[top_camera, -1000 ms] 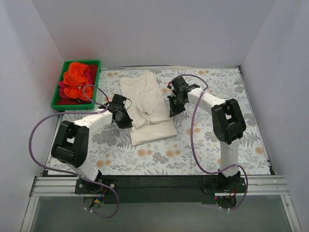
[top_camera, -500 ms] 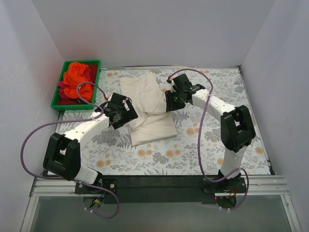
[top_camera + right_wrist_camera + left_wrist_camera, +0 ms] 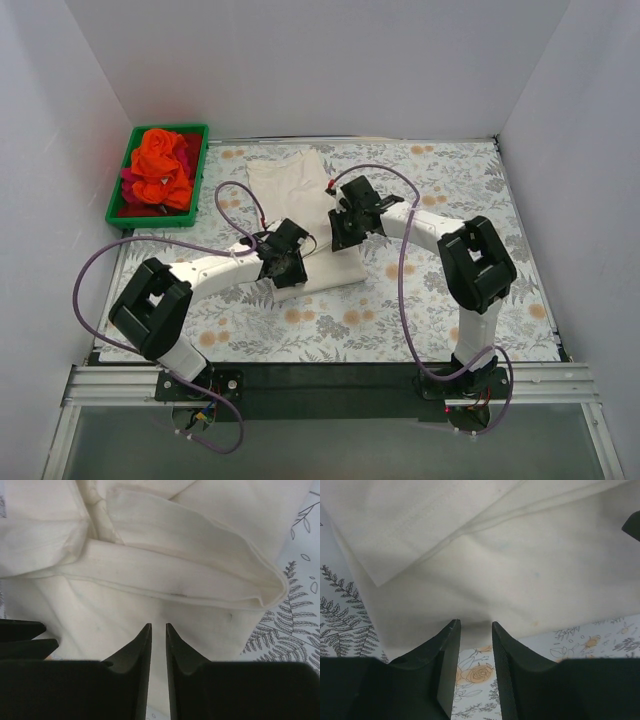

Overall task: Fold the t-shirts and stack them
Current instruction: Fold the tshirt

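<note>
The cream t-shirt point(image 3: 288, 185) lies folded on the floral surface point(image 3: 450, 300). Left pincer point(image 3: 475, 625): jaws narrowly parted, nothing between them, tips at the cream t-shirt's near edge. Right pincer point(image 3: 158, 626): jaws narrowly parted, empty, above its right-hand fold. The orange t-shirts point(image 3: 160, 160) sit in a green bin point(image 3: 170, 128) to its left.

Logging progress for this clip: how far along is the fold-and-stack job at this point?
Done: the cream t-shirt lies partly folded, layers doubled over. In hand: left claw at its near edge and right claw over its folded hem, both narrowly parted, neither clearly gripping. Left: finishing this fold; orange shirts and red shirts sit crumpled in the green bin, nothing stacked.
</note>
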Available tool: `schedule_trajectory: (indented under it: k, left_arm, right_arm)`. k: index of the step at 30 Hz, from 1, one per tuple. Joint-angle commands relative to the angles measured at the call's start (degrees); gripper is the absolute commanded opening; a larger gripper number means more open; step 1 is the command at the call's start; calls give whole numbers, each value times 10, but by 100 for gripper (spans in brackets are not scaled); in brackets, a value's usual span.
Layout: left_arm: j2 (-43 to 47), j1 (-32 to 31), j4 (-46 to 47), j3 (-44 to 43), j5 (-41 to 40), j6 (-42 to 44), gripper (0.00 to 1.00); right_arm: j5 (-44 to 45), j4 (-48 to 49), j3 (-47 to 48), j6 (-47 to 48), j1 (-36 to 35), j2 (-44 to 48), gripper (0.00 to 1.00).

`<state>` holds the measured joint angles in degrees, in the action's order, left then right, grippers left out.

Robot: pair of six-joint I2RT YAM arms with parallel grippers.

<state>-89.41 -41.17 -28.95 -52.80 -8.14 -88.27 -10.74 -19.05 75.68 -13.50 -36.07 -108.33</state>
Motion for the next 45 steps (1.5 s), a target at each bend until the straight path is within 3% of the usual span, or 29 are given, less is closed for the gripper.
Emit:
schedule_trajectory:
  k: [1,14,17,22,26,32,38,45]
  left_arm:
    - [-7,1,11,1,-5,3,30]
    - [-24,1,15,-1,10,12,30]
    - [-14,1,14,-8,-4,18,31]
    - [6,23,16,-34,-34,40,33]
    - [8,59,39,-45,-32,59,33]
    - [-9,120,91,-55,-15,80,32]
    - [-19,154,156,-39,16,97,31]
    - [-124,218,190,-99,23,130,26]
  right_arm:
    - [-18,32,31,-3,2,-27,20]
    - [20,33,254,-29,36,-163,23]
    - [-3,30,272,-37,52,-155,23]
    - [-55,34,201,-22,55,-81,24]
    - [-109,82,59,-35,55,15,24]
    - [-171,149,-61,-45,58,90,25]
    - [-252,231,-152,-52,60,107,25]
    - [-247,245,-176,-46,61,101,25]
